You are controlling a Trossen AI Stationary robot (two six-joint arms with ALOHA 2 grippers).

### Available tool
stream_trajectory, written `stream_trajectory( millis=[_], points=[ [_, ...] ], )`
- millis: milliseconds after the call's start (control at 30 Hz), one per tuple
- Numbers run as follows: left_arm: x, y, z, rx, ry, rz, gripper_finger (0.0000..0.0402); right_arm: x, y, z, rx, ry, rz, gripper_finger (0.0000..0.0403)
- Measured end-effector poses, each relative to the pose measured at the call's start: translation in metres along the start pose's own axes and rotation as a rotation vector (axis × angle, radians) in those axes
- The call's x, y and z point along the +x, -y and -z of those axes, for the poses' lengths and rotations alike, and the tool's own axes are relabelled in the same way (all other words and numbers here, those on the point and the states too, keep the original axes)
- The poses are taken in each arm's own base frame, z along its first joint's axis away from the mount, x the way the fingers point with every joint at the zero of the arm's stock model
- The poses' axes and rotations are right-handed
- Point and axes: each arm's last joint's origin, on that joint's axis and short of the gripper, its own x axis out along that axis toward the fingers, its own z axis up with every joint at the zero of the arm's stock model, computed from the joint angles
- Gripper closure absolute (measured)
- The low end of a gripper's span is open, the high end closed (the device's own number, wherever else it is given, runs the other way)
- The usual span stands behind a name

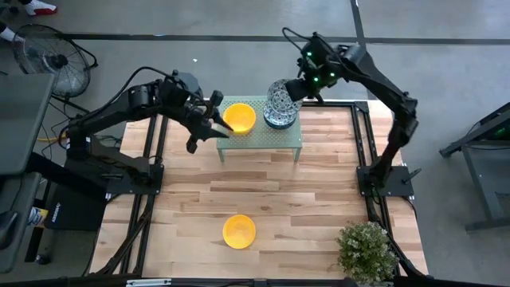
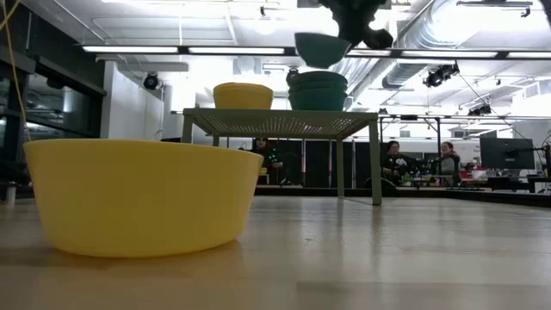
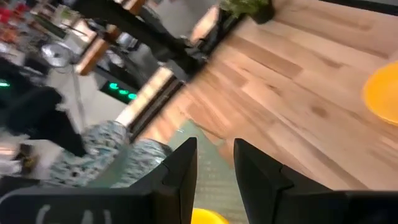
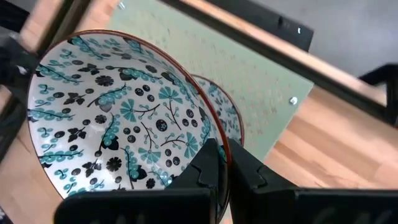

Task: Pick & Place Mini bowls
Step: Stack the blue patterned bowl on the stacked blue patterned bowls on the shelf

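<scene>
Bowls are sitting in three places relative to the pale green rack [image 1: 259, 139]. A yellow stack [image 1: 239, 117] is resting on the rack's top toward its left side, and a teal stack [image 2: 318, 90] with patterned insides is standing on the rack's right side. One more yellow bowl [image 1: 239, 231] is lying alone on the wooden table [image 1: 319, 207], well in front of the rack.

The right gripper [image 4: 222, 163] is pinching the rim of a patterned bowl [image 4: 118, 118], holding it lifted and tilted just above the teal stack, clear of it. The left gripper [image 1: 213, 121] is hovering at the rack's left edge, just beside the yellow stack, its fingers [image 3: 183, 171] standing narrowly apart and holding nothing. A potted plant [image 1: 366, 251] is standing at the table's near right corner, far from the rack.
</scene>
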Motion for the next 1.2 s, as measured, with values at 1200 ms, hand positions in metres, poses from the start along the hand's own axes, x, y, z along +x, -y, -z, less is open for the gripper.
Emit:
stream_trajectory(
  millis=[1200],
  points=[
    [0.027, 0.072, 0.076, -0.245, 0.232, -0.132, 0.0300, 0.069, 0.008, -0.013, 0.118, -0.260, 0.063, 0.0403]
  ],
)
